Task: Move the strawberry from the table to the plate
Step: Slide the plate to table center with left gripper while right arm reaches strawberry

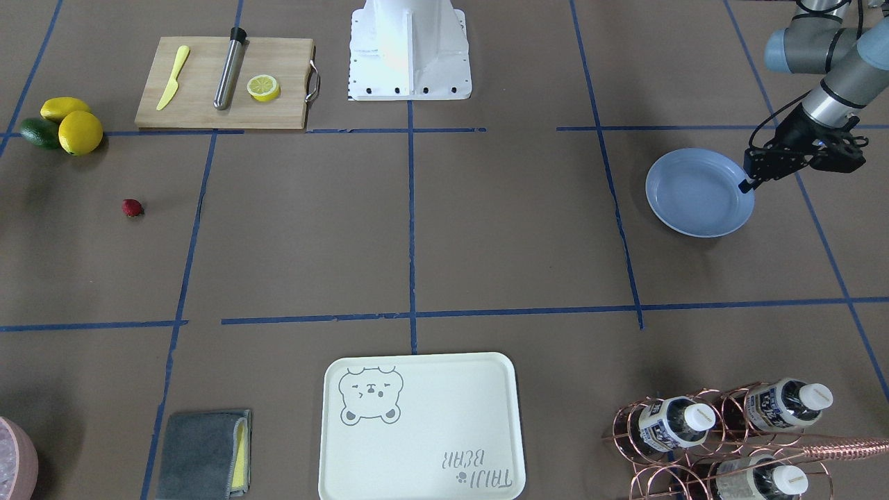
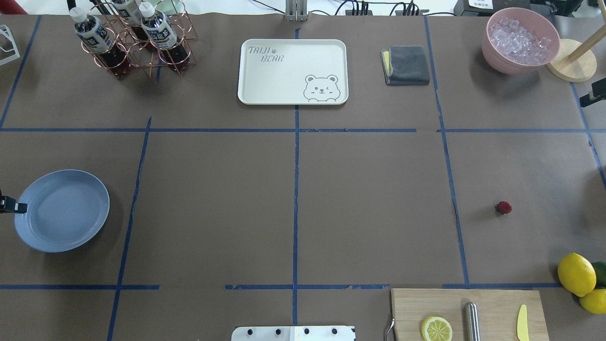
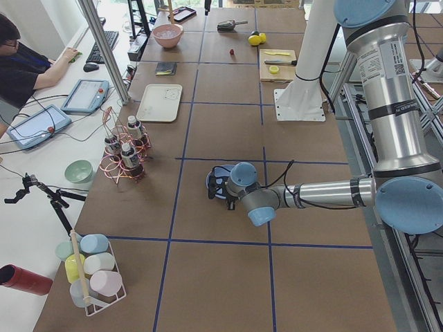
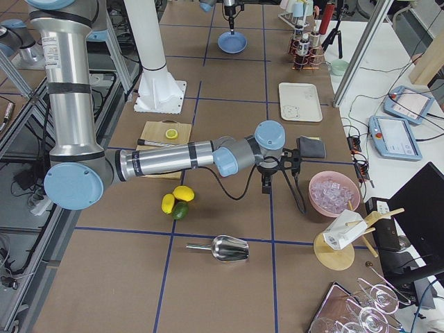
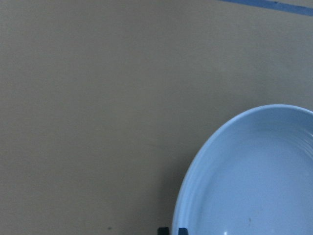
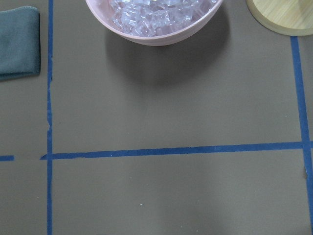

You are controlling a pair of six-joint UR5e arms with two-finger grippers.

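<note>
Brown table point(image 2: 369, 189), gridded in blue tape. At the left lies the plate point(image 2: 61, 210), empty. The left gripper point(image 2: 19, 207) sits at its outer rim, fingers nearly together; they pinch the rim. Far right, the strawberry point(image 2: 504, 207) lies alone on the table. The right gripper point(image 4: 266, 189) stands wide open. The strawberry looks light, soft and apt to roll, so it likely wants a gentle pinch from above across its widest part.
</note>
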